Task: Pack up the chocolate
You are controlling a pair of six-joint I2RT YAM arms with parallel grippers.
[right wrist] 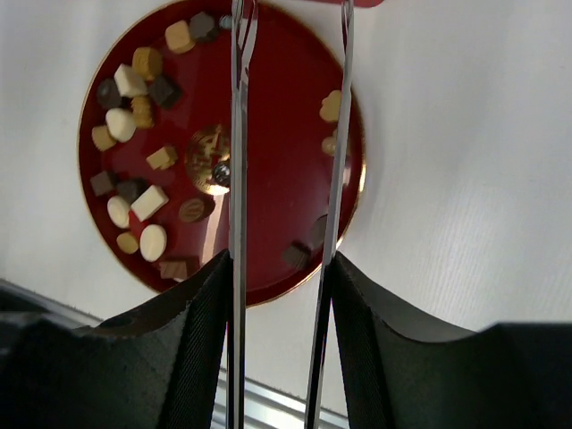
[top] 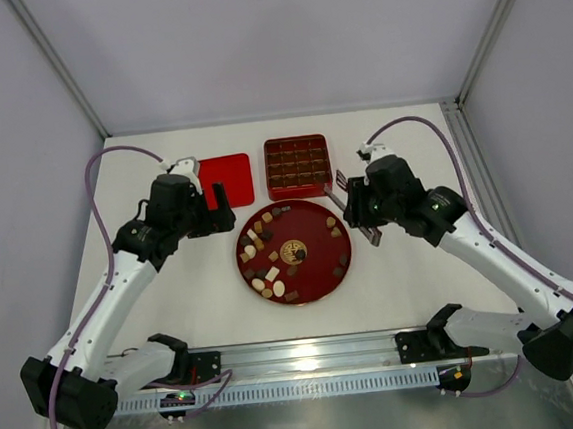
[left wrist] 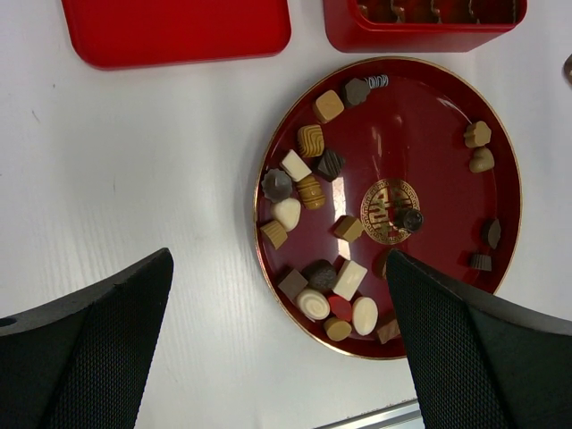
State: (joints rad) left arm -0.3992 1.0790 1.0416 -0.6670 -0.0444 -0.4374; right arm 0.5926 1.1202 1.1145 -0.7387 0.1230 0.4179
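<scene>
Altogether some twenty chocolate pieces point(left wrist: 312, 304) on one plate point(left wrist: 429, 116), plus one tray point(top: 296, 166) and one lid point(top: 226, 181).

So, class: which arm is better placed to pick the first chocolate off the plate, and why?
Probably right. The right gripper holds thin tongs already poised over the round red plate. The left gripper is open and empty, beside the plate.

Left wrist view: red compartmented box point(left wrist: 420, 27) and flat red lid point(left wrist: 179, 31) cut off by top edge. Right wrist view: long metal tong blades point(right wrist: 238, 134) cross the round red plate point(right wrist: 277, 107), hiding chocolate pieces point(right wrist: 134, 116) beneath.
</scene>
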